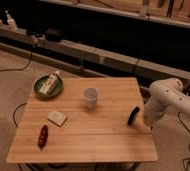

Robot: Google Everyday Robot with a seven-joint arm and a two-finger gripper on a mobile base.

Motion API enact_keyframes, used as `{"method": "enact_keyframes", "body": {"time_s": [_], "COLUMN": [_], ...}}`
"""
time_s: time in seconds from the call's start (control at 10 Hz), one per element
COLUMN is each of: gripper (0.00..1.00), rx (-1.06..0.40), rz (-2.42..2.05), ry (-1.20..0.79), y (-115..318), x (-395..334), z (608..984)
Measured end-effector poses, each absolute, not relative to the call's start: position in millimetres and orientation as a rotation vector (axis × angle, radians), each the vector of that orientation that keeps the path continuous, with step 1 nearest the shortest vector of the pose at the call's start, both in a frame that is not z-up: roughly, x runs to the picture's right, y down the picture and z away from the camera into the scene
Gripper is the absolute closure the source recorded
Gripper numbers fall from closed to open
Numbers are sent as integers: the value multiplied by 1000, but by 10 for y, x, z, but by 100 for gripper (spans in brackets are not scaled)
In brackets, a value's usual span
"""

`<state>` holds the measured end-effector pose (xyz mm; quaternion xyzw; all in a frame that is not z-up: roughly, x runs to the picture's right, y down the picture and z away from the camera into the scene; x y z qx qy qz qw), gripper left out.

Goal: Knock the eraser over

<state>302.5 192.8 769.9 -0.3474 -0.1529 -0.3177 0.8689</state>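
The eraser [133,115] is a small thin black oblong slab standing tilted on the wooden table [83,132] near its right edge. My gripper [146,120] hangs at the end of the white arm [165,97], just right of the eraser and at the table's right edge, very close to it. A clear cup [91,97] stands at the table's middle, left of the eraser.
A green plate [40,90] holding a tube sits at the table's far left. A whitish rectangular block [57,118] and a red object [43,136] lie at the front left. Dark shelving runs along the back. Cables lie on the floor.
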Motion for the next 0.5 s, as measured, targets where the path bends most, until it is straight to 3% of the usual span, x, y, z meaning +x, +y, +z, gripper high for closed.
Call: {"method": "enact_keyframes", "body": {"time_s": [0.3,0.5], "gripper": [100,100], "rx": [-725,-681], "rz": [-678,-757], "ry": [-330,-338], "y": [1806,1489], "x": [2889,2506], "z": [7799,7919]}}
